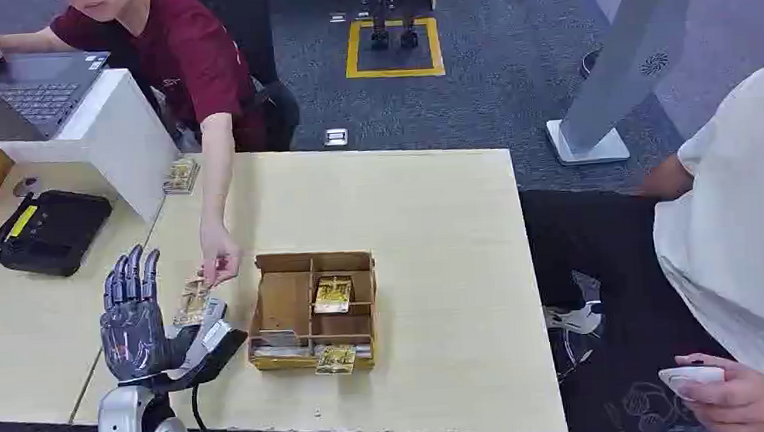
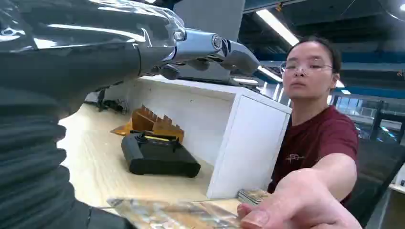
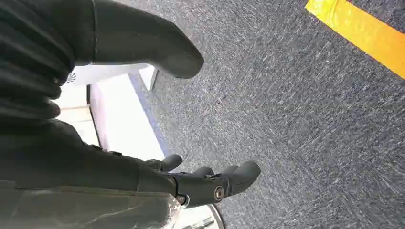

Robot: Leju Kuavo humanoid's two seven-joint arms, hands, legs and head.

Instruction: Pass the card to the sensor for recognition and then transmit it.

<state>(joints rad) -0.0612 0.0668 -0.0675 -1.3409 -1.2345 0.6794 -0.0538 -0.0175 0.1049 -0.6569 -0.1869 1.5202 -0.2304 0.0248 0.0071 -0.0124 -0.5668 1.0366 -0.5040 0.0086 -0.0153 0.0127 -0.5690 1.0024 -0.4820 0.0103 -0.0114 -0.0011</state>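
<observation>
The card (image 1: 194, 300) was held flat at the left hand (image 1: 136, 321), thumb side, fingers spread upright; a person's hand (image 1: 220, 262) pinched its far end. Sensor (image 1: 50, 231) lay further left. Right hand (image 3: 200, 183) hung loosely open.

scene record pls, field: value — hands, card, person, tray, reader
left hand: raised over the table edge, fingers upright, card at its thumb
card: between left hand and person's hand, which touches it
right hand: hanging over carpet, holding nothing
wooden tray: compartments, gold cards inside
black reader: on the table, beyond the left hand
stage: handover
</observation>
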